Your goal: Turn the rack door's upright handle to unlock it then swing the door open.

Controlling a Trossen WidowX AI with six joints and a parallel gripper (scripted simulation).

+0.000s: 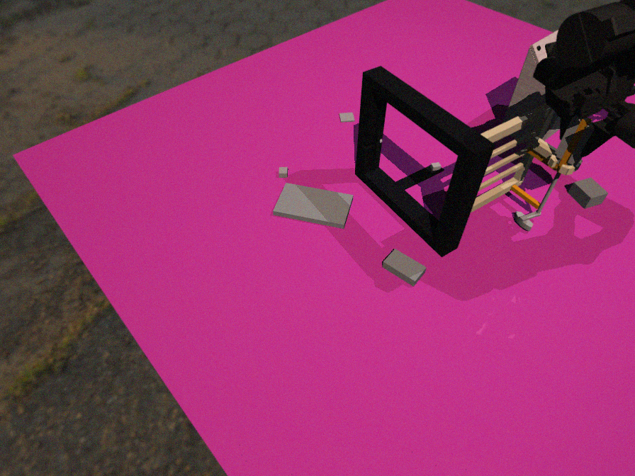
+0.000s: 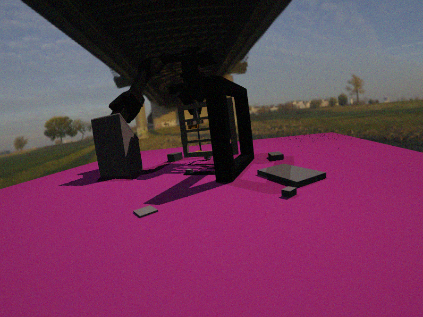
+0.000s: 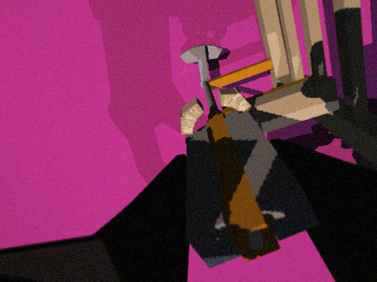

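The rack door (image 1: 503, 129) (image 2: 182, 129) (image 3: 267, 19) is swung far out from its black frame (image 1: 424, 105) (image 2: 220, 137), about square to it. The handle (image 1: 582, 126) (image 3: 249, 191) is an orange upright grip at the door's free edge, with a grey rod and a hooked foot below. Its orange arms reach sideways to the door. My gripper (image 1: 572, 144) (image 3: 227, 155) is partly open, with its dark fingers on both sides of the grip. Whether either finger still touches it, I cannot tell. In the exterior view the fingers are too dark to make out.
A tall grey block (image 1: 529, 73) (image 2: 109, 147) stands behind the door. A grey block (image 1: 587, 192) (image 2: 174, 157) lies near the handle's foot. A wide slab (image 1: 312, 205) (image 2: 291, 175), a smaller block (image 1: 403, 267) (image 2: 275, 156) and small pieces lie across the frame.
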